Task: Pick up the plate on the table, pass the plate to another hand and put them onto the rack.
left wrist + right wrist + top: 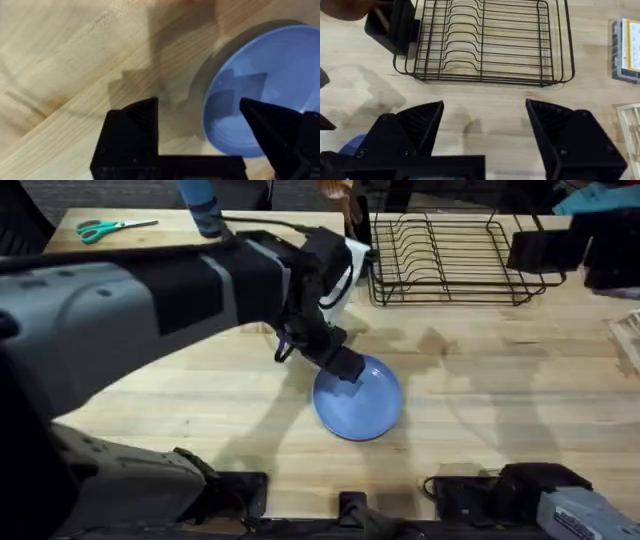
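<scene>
A: Where was the plate point(358, 402) at that moment?

B: Flat on the wooden surface point(480, 410), near the middle and well short of the rack point(450, 260), which stood at the far side with its slots bare.

A: And the left pincer point(200, 112)?

B: Low over the plate's far-left rim. Its wrist view had the fingers spread, one above bare wood and the other above the blue inside, so the rim lay between them. I judged that as a straddle set up for an edge grip, since a shallow plate lying flat offers little else to pinch. Nothing was clamped yet.

A: The right pincer point(485, 112)?

B: Spread wide too, holding nothing, and facing the rack from a distance. That seemed a sensible place to wait for the handover, with the slots already in front of it.

A: So how far along?

B: Barely started, by my reading. The lift, the pass and the racking all remained.
</scene>
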`<state>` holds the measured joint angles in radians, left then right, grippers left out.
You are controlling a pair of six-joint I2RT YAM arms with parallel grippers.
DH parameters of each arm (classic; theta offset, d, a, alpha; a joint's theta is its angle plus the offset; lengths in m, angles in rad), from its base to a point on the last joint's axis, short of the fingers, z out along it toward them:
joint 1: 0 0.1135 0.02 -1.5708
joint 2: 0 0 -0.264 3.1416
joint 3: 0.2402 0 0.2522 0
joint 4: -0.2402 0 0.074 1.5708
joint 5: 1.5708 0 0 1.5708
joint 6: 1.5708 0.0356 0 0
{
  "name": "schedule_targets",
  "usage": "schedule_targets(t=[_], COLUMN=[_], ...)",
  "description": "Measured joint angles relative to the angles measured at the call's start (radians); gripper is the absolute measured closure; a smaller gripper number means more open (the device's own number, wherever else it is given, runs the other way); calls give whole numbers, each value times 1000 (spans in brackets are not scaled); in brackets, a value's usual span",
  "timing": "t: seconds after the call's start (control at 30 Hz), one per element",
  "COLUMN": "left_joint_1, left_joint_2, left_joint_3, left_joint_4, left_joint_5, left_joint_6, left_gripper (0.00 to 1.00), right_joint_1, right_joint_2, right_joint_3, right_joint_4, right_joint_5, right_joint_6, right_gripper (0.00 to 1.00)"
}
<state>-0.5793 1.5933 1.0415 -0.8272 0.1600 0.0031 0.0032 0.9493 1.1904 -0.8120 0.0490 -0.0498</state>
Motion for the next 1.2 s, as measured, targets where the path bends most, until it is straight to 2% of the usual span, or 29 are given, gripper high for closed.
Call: schedule_targets(t=[0.2, 0.7, 1.07, 1.13, 1.2], left_joint_1=[-2, -8, -77, -82, -84], left_joint_2=[36, 35, 38, 38, 38], left_joint_3=[-40, -40, -44, -44, -44], left_joint_4=[57, 61, 73, 79, 81], left_joint_5=[-7, -21, -105, -105, -103], left_joint_6=[-23, -41, -49, -49, -49], left_gripper=[5, 4, 3, 52, 170], right_joint_1=[0, -2, -2, -2, -2], right_joint_2=[0, 0, 0, 0, 0], right_joint_3=[0, 0, 0, 0, 0], right_joint_4=[0, 0, 0, 0, 0], right_joint_5=[0, 0, 0, 0, 0], right_joint_6=[0, -2, -3, -3, -3], right_gripper=[3, 3, 3, 3, 3])
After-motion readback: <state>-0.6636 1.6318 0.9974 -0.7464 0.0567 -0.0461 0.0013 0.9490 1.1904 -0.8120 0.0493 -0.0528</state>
